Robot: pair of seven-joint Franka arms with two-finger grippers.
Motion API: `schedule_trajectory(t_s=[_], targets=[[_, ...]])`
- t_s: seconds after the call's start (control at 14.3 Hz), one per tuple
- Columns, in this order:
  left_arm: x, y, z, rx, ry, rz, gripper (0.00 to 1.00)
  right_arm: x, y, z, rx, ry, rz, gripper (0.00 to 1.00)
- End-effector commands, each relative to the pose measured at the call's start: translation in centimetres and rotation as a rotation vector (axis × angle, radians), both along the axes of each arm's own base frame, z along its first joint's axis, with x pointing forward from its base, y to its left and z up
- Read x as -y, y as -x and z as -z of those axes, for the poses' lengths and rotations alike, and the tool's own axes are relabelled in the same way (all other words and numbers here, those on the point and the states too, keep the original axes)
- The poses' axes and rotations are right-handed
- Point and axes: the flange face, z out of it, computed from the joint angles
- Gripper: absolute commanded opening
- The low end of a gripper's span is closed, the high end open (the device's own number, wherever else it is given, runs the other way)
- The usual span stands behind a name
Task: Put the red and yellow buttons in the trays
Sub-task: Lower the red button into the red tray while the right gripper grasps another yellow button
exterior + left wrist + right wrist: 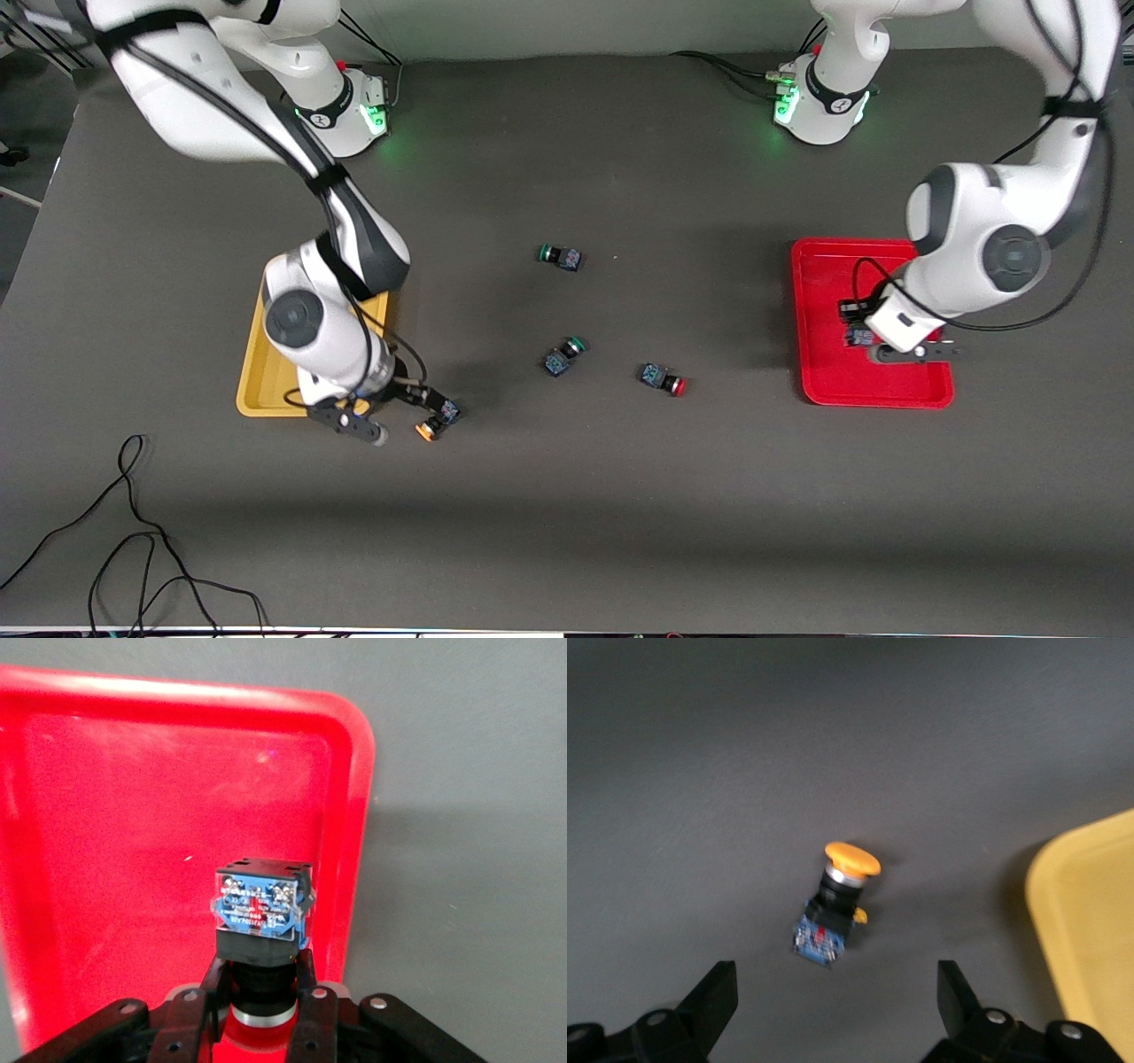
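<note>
My left gripper (864,335) is over the red tray (824,266), shut on a red button (259,912); its red cap sits between the fingers, and its blue body points at the tray floor (133,815). My right gripper (400,416) is open and low over the table beside the yellow tray (257,390). An orange-yellow button (434,424) lies on its side just ahead of its fingertips (713,992), untouched. A second red button (664,381) lies on the table near the middle. The other yellow button is hidden.
Two green-capped switches lie mid-table, one (560,256) nearer the bases and one (564,354) beside the loose red button. A black cable (133,532) loops on the table near the front camera at the right arm's end. The yellow tray's rim (1090,904) shows in the right wrist view.
</note>
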Motion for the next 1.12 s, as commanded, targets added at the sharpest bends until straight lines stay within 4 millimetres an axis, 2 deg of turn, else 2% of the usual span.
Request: schedule_trajectory(t_s=[0.0,0.14,0.21,0.28,0.35,0.42,0.49,0.56,0.63,0.77,0.84,0.91,1.05], targets=[[0.4,1.3,4.2,0.018,-0.023,0.056,0.13,-0.9,-2.4,4.4,-0.017,-0.02,0.08,1.0],[0.5,1.2,6.6,0.028,-0.027,0.071,0.17,-1.3,-2.0,6.5,-0.022,-0.022,0.109,1.0],[0.3,1.2,6.9,0.024,-0.029,0.075,0.29,-1.4,-1.9,7.1,-0.025,-0.024,0.117,0.94],[0.2,1.2,6.7,0.023,-0.03,0.084,0.59,-1.4,-1.9,7.3,-0.026,-0.025,0.118,0.75],[0.2,0.9,6.4,0.022,-0.031,0.095,1.0,-1.4,-1.8,7.5,-0.026,-0.026,0.117,0.56],[0.2,0.7,5.6,0.01,-0.034,0.097,1.0,-1.4,-1.7,7.8,-0.028,-0.025,0.115,0.4],[0.0,0.2,3.8,0.002,-0.038,0.096,1.0,-1.4,-1.7,7.9,-0.03,-0.024,0.113,0.24],[0.0,-0.5,2.0,-0.012,-0.041,0.092,1.0,-1.4,-1.7,7.7,-0.028,-0.025,0.111,0.12],[0.2,-1.1,-0.1,-0.024,-0.045,0.089,1.0,-1.4,-1.8,6.9,-0.026,-0.022,0.109,0.05],[1.2,-2.4,-4.0,-0.017,-0.026,0.048,1.0,-1.0,-1.8,3.4,-0.044,0.01,0.096,0.02],[2.5,-3.1,-5.4,-0.011,0.001,-0.022,1.0,-0.4,-1.4,1.1,-0.064,0.035,0.081,0.02],[4.5,-3.4,-6.3,0.001,0.013,-0.058,1.0,0.6,-0.9,-1.5,-0.072,0.055,0.035,0.02],[9.2,-3.6,-7.8,0.036,0.011,-0.152,1.0,5.2,0.8,-4.3,-0.084,0.108,-0.041,0.03]])
